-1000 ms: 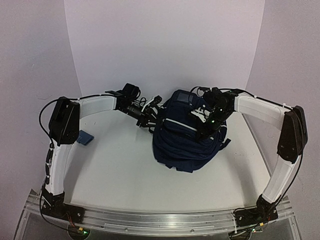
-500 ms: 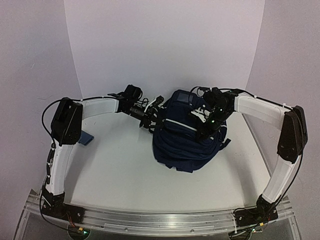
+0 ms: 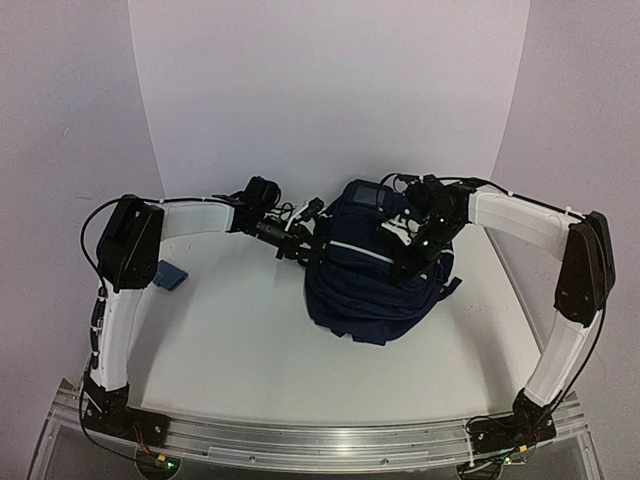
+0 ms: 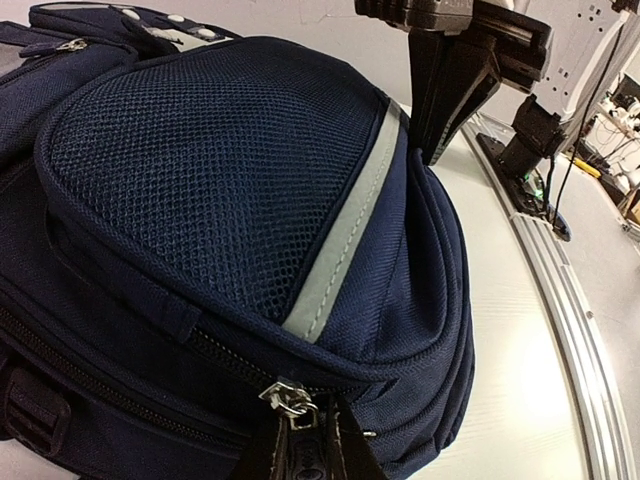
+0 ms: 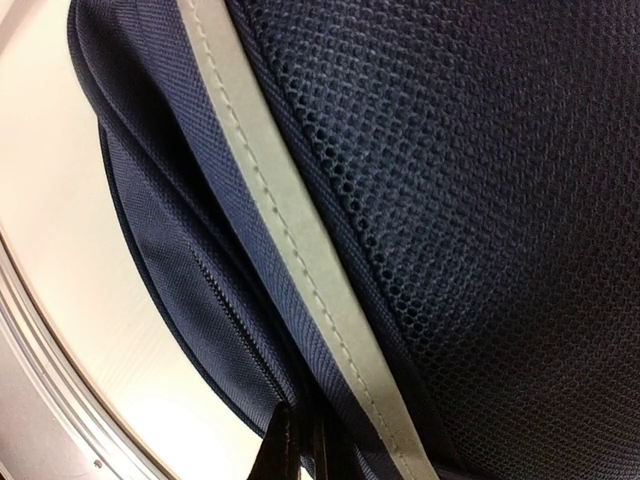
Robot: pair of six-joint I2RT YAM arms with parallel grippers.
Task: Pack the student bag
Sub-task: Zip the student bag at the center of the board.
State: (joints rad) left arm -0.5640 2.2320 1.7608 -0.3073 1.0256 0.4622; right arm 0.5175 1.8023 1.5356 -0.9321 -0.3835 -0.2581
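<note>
- Carrying the student bag [image 3: 365, 290], the white worktop [image 3: 230, 340] is smooth and matt. An aluminium rail [image 3: 320, 445] runs along its near edge, where both arm bases are bolted.
- A pale curved backdrop [image 3: 330, 90] closes the scene behind the worktop and on both sides.
- The student bag, dark navy fabric, lies on the worktop directly between the left fingers [image 4: 345, 460] and the right fingers [image 4: 445, 100], in contact with both.
- Left arm [image 3: 200, 215]: the lower link rises from the base, the elbow is sharply bent, and the forearm reaches roughly level toward the bag's left side.
- Left fingers: together, clamped on the metal zip pull [image 4: 288, 398] of the bag's side zip, which sits right at their tips.
- Right arm [image 3: 520, 220]: the lower link rises from the base, the elbow is bent, and the forearm reaches inward with the wrist angled down onto the bag's upper right.
- Right fingers: together, with the tips pushed into a fold of fabric just beside the grey stripe [image 4: 345, 235]. Whether cloth is pinched between them cannot be told.
- A navy mesh panel [image 4: 200, 170], bordered by the grey stripe, spans the bag surface between the two sets of fingers.
- A small blue object [image 3: 170, 274] rests on the worktop well apart from the left fingers, on the side away from the bag and near the left arm's elbow.
- Labels: a small grey panel [image 3: 365, 193] sits on the bag's far end, beyond both sets of fingers. Any print on it is too small to read.
</note>
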